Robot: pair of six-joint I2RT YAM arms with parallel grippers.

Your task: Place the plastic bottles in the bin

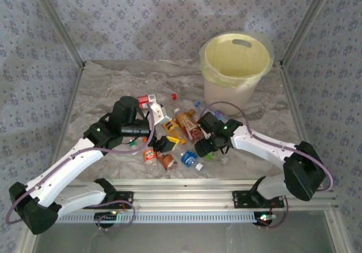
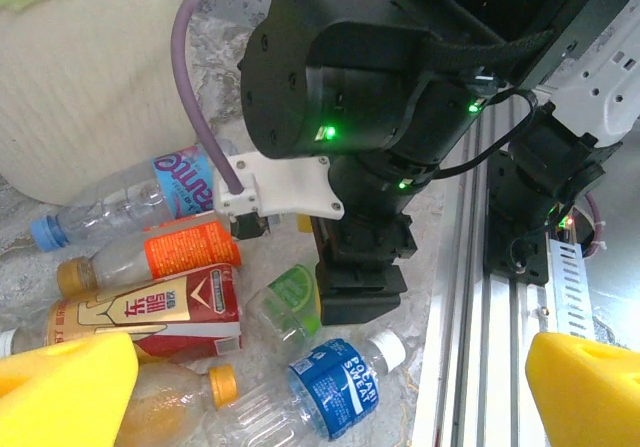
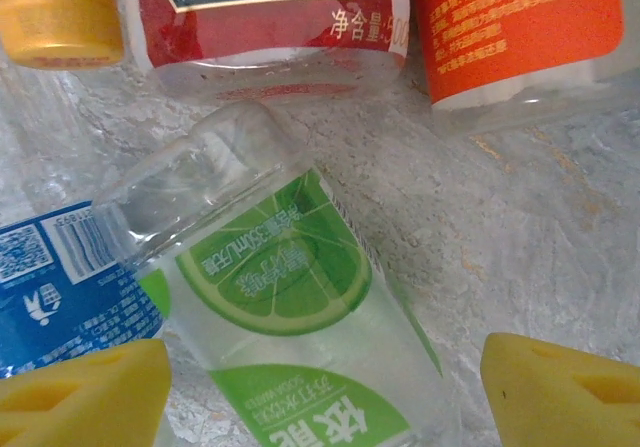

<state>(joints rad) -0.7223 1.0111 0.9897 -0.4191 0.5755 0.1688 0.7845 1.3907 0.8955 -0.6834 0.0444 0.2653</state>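
Several plastic bottles (image 1: 176, 140) lie in a heap on the marble table between my two arms. The bin (image 1: 236, 60), cream-yellow and bag-lined, stands at the back right. My right gripper (image 3: 322, 395) is open, its yellow pads on either side of a lying green lime-label bottle (image 3: 290, 307), with a gap at the right pad. In the top view it (image 1: 200, 149) is low over the heap's right side. My left gripper (image 2: 325, 392) is wide open above a blue-label bottle (image 2: 335, 387) and holds nothing. In the top view it (image 1: 157, 135) sits at the heap's left.
Around the green bottle lie a red-label bottle (image 3: 270, 7), an orange-label one (image 3: 520, 27) and a blue-label one (image 3: 60, 287). The right arm's black wrist (image 2: 370, 137) looms close ahead of my left gripper. An aluminium rail (image 1: 181, 196) runs along the near edge.
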